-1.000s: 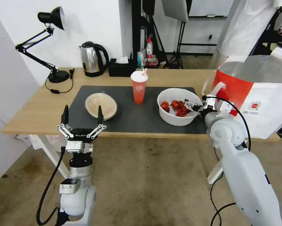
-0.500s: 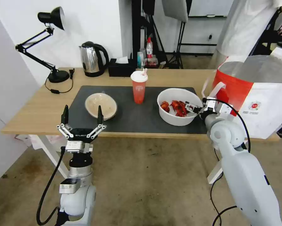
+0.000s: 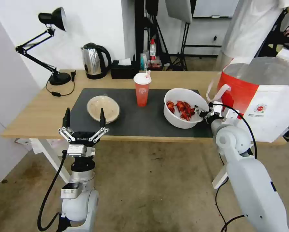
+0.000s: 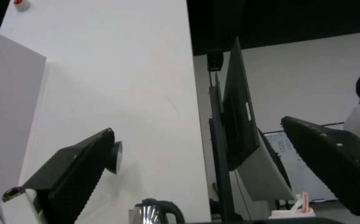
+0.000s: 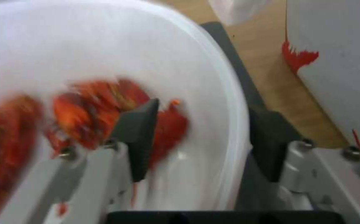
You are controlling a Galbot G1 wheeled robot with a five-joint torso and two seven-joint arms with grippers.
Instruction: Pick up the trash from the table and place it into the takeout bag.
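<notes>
I've got the right gripper [image 3: 200, 113] w/ jaws closing on the white bowl [image 3: 180, 109] rim, tilted over the table [image 3: 38, 112] beside the takeout bag [image 3: 263, 96]; shells may spill. Left gripper [image 3: 83, 118] idle, jaws apart.

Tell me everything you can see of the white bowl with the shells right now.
The white bowl is round, deep, smooth-walled and looks like plastic. Red crayfish shells lie piled inside. It sits tilted, its opening tipped toward the robot's right, on the right part of the dark mat, beside the takeout bag. The right gripper straddles its rim on the bag side, one finger inside among the shells, one outside.
</notes>
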